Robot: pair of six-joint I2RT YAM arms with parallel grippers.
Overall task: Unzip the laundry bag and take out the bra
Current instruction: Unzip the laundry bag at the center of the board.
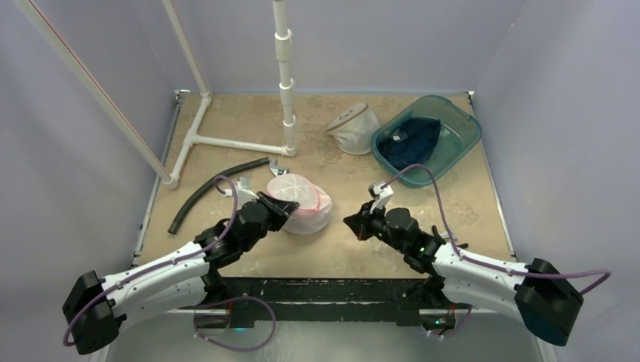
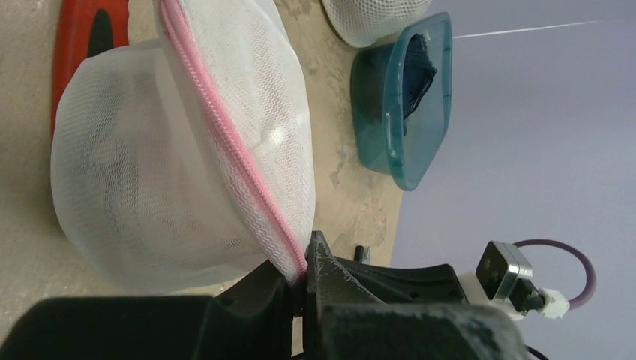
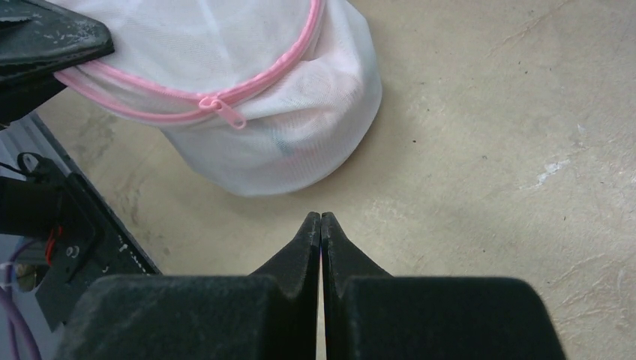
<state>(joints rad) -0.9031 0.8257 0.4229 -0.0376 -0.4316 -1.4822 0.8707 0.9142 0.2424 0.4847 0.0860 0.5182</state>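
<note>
Laundry bag (image 2: pixel 150 172) pinched at its pink zipper (image 2: pixel 225 135) by left gripper (image 2: pixel 306 262); right gripper (image 3: pixel 321 221) pressed closed, empty, nearby.

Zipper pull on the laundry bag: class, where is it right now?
Right wrist view, upper left: the zipper pull hangs from the pink zipper of the laundry bag, facing the right gripper.

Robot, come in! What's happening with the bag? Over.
Left gripper shut on laundry bag at zipper seam. Right gripper shut, empty. Zipper pull untouched. Nothing in the way.
</note>
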